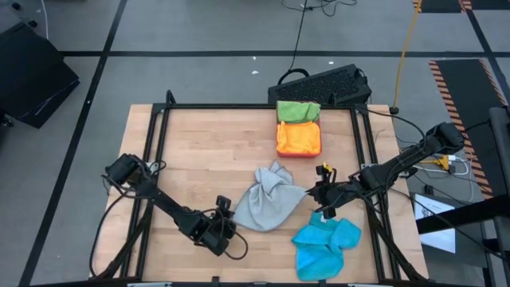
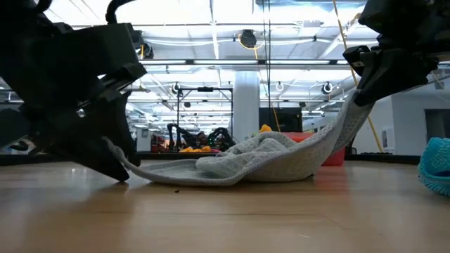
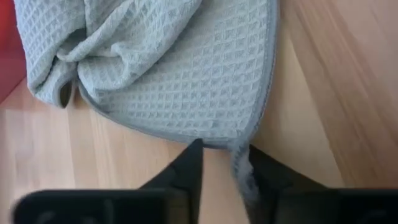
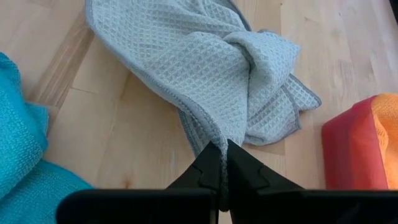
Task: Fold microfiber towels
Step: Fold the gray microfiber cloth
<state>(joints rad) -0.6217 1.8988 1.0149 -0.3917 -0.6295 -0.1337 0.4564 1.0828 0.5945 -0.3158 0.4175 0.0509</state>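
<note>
Toward the lower left of the overhead frame, your left gripper [image 1: 224,229] sits low on the table, its fingers closing on one corner of the grey towel [image 1: 269,201]. Moving right, that towel lies bunched in the lower middle of the frame, its length running from your left gripper up and rightward. At its right end, your right gripper [image 1: 319,191] pinches the opposite corner and holds it raised off the wood, so the cloth slopes down toward the left. Both arms are equally close to it; to flatten the bunch you would likely pull them apart along that line. Farther right, a blue towel [image 1: 325,244] lies crumpled at the lower right, and a red tray [image 1: 299,148] at upper middle holds orange and green towels.
</note>
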